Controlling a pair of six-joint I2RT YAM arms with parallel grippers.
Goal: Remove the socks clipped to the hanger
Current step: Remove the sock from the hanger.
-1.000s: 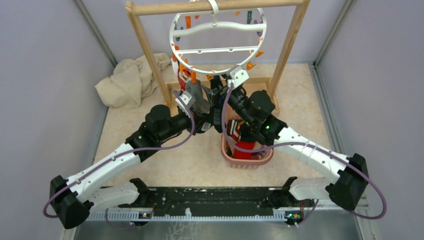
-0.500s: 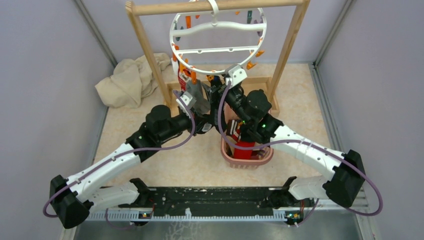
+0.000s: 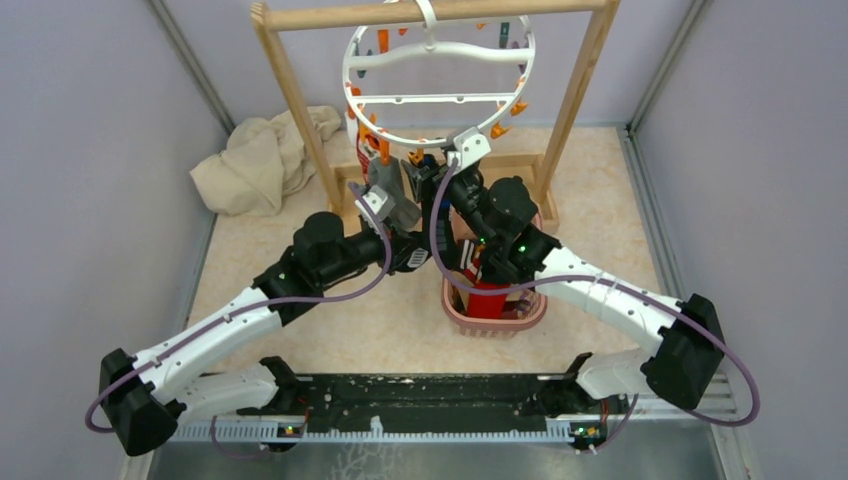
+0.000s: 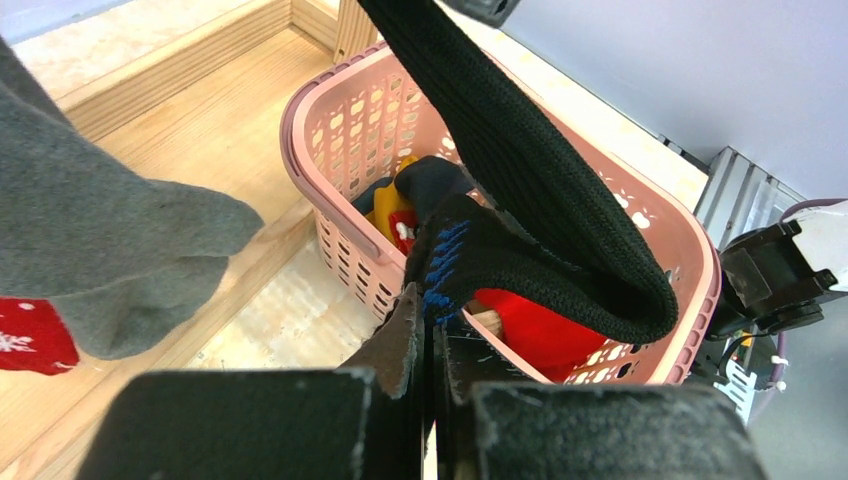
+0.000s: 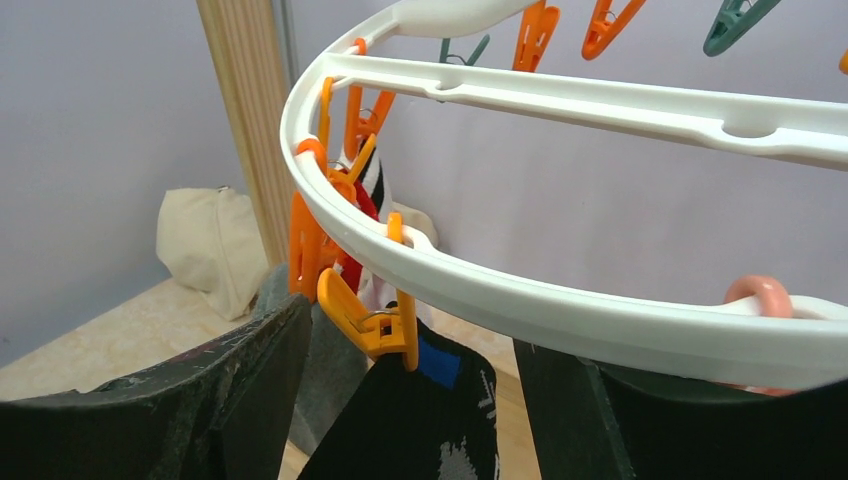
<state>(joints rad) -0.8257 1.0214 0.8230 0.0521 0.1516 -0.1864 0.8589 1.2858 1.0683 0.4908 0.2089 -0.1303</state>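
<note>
Left tool point(image 4: 432, 395): fingers together, clamped on the loose lower end of the black sock point(image 4: 540, 190), held just left of the pink basket point(image 4: 330, 130), with a grey sock point(image 4: 100, 250) hanging to its left. The black sock's long axis slants from that pinch up to an orange clip point(image 5: 365, 320) on the near rim of the hanger point(image 5: 560, 310), where it is fastened. Right tool point(image 5: 405, 395): fingers apart on either side of that clip; as the nearer arm, it is probably the one to squeeze the clip open.
</note>
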